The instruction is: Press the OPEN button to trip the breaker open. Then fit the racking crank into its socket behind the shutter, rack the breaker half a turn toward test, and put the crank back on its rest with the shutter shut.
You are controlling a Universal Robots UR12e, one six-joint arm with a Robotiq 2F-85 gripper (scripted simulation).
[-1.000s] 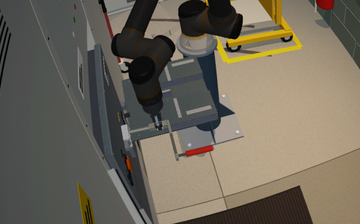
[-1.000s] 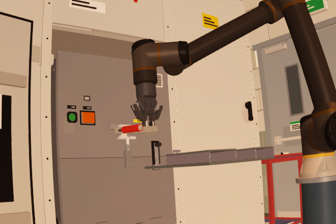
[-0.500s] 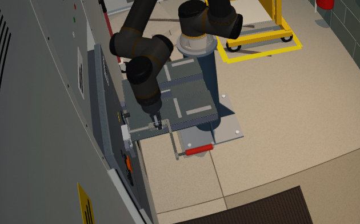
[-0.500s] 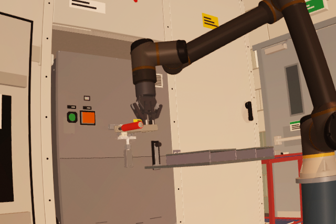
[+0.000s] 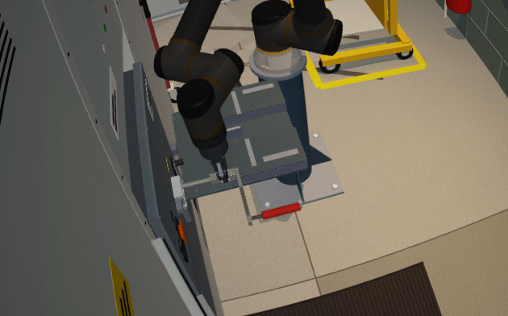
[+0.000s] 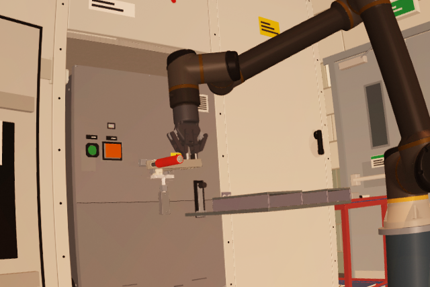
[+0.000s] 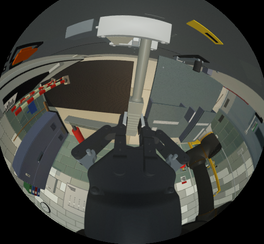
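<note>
The socket on the breaker face is hidden behind a white plate (image 7: 134,29), and the racking crank's shaft (image 7: 141,71) runs into it. The crank (image 5: 239,193) is a grey Z-shaped bar with a red handle (image 5: 282,211) at its outer end, and my gripper (image 7: 133,124) is clamped on its ribbed section close to the panel, pointing down from above. The crank arm sticks out level from the breaker front (image 6: 173,162). An orange button (image 6: 112,151) and a green button (image 6: 92,150) sit on the panel to the left of the crank.
A grey tray table (image 5: 255,137) with raised dividers stands beside the crank, just under my wrist. A black knob on a slotted bracket (image 6: 199,186) sits below the crank. A yellow cart (image 5: 368,44) and a dark floor mat (image 5: 360,294) lie farther off.
</note>
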